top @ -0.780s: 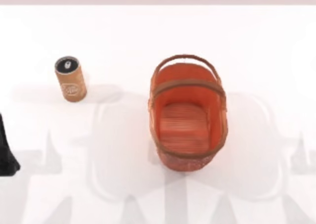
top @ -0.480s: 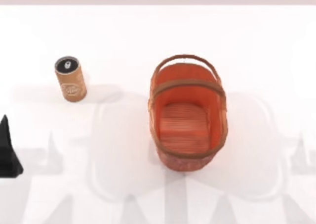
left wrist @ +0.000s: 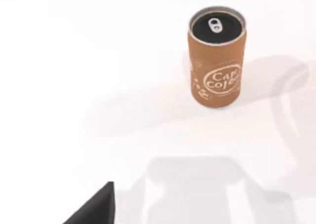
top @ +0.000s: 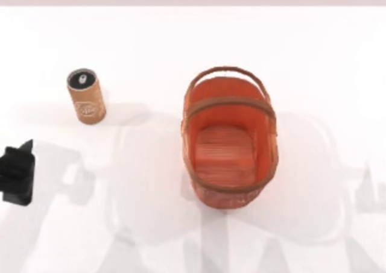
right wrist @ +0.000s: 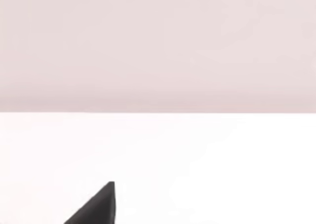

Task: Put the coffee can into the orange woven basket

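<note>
Top view shows a white table (top: 151, 44). At its left edge, toward the near side, sits my left gripper (top: 18, 172), a dark block well clear of everything; whether its jaws are apart or together cannot be told. Farther back on the left, the coffee can (top: 86, 96) stands upright, with bare table on all sides. Well to its right, at the middle, rests the orange woven basket (top: 229, 137), its handles arched over an open interior. My right arm is out of sight here.
</note>
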Robot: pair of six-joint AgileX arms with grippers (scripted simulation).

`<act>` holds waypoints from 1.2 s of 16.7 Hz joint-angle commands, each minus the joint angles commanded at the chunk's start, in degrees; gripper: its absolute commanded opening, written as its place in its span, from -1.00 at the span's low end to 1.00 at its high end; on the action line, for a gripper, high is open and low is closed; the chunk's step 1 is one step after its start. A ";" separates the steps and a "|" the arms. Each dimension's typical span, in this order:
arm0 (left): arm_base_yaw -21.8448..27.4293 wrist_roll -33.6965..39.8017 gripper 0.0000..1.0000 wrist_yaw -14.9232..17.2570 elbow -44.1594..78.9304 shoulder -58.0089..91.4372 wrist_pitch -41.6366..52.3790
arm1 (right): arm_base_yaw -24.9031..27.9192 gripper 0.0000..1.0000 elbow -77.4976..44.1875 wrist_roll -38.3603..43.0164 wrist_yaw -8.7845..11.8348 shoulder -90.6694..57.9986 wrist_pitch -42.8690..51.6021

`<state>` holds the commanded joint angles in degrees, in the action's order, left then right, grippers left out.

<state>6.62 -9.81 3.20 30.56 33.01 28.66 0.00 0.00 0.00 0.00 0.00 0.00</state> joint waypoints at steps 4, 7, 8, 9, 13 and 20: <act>2.33 -5.92 1.00 0.30 23.63 20.56 12.68 | 0.00 1.00 0.00 0.00 0.00 0.00 0.00; 3.63 -10.68 1.00 0.03 42.25 36.99 20.52 | 0.00 1.00 0.00 0.00 0.00 0.00 0.00; 3.94 -12.22 1.00 -0.14 48.32 42.62 22.83 | 0.00 1.00 0.00 0.00 0.00 0.00 0.00; 4.18 -13.72 1.00 -0.35 54.19 48.32 25.08 | 0.00 1.00 0.00 0.00 0.00 0.00 0.00; 4.69 -19.07 1.00 -1.34 74.49 70.98 33.91 | 0.00 1.00 0.00 0.00 0.00 0.00 0.00; 4.63 -25.36 1.00 -2.75 91.61 98.47 47.48 | 0.00 1.00 0.00 0.00 0.00 0.00 0.00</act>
<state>11.26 -35.17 0.45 122.16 131.48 76.14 0.00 0.00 0.00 0.00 0.00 0.00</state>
